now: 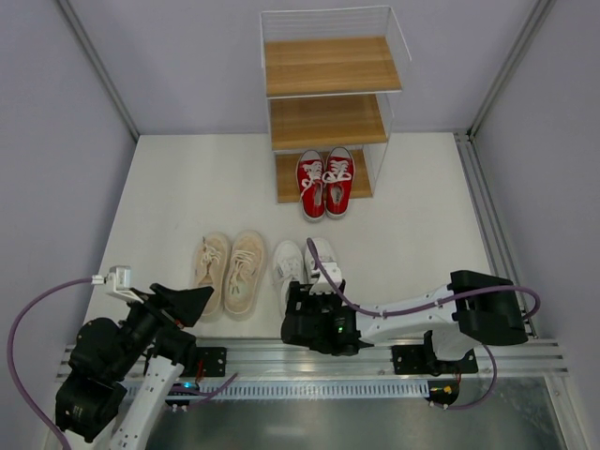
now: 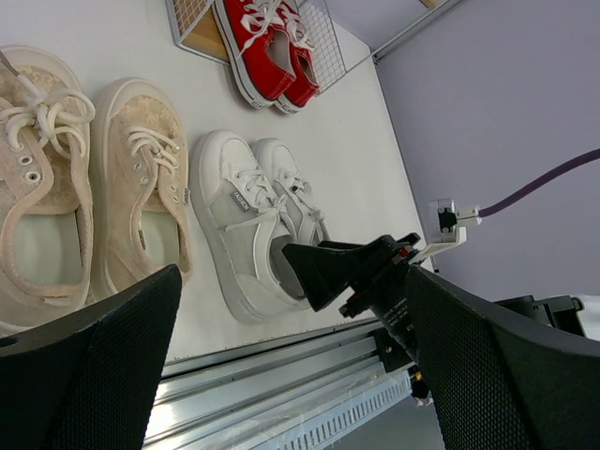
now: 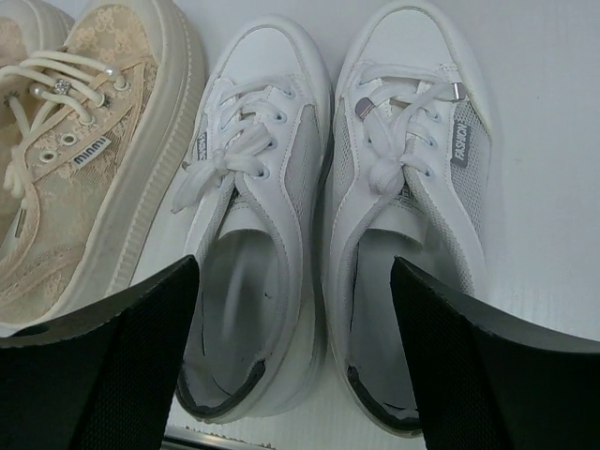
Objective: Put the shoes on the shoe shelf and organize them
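The shoe shelf [image 1: 330, 67] stands at the back centre. The red pair [image 1: 324, 183] sits on its bottom board, heels sticking out towards me. The beige pair [image 1: 228, 272] and the white pair [image 1: 305, 262] lie side by side on the table, toes towards the shelf. My right gripper [image 1: 307, 295] is open and low over the heels of the white pair [image 3: 281, 225], one finger at each shoe's opening. My left gripper [image 1: 192, 302] is open and empty near the beige pair's heels. In its wrist view [image 2: 292, 309] the beige [image 2: 141, 187], white [image 2: 248, 220] and red [image 2: 272, 47] pairs show.
A metal rail [image 1: 309, 361] runs along the near table edge under both arm bases. Grey walls and slanted frame posts [image 1: 502, 70] close in the table on both sides. The shelf's upper two boards [image 1: 328, 120] hold nothing. A purple cable [image 1: 28, 328] loops off the left arm.
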`<state>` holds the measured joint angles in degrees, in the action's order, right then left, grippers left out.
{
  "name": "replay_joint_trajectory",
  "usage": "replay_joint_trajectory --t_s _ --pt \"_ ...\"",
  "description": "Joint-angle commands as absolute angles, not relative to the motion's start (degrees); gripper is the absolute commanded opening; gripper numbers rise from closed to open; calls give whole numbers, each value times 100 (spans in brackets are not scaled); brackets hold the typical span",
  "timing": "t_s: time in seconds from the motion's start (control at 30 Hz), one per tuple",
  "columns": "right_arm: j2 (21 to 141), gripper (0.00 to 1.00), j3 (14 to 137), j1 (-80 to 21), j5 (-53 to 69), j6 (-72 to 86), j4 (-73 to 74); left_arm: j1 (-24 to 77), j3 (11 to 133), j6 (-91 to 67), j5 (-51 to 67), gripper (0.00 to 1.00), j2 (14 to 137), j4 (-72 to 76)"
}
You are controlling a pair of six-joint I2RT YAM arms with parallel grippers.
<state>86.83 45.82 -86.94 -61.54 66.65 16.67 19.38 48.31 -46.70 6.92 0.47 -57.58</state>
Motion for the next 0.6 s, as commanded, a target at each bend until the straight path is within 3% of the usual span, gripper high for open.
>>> replay_joint_trajectory --t_s 0.0,0.27,0.4,0.57 --pt "8876 82 4843 -8675 -6645 7532 1881 1934 4939 -4667 756 100 -255 -5766" --pt "9088 66 4413 -8297 -5749 6954 775 1934 4782 -4684 800 100 -255 -5704" --pt "9149 64 4263 -8051 -5038 6172 -182 1925 4746 -4711 817 100 -255 -5687" --pt "9413 65 4482 -7989 -4598 5994 -106 1934 4764 -4693 774 100 -255 -5739"
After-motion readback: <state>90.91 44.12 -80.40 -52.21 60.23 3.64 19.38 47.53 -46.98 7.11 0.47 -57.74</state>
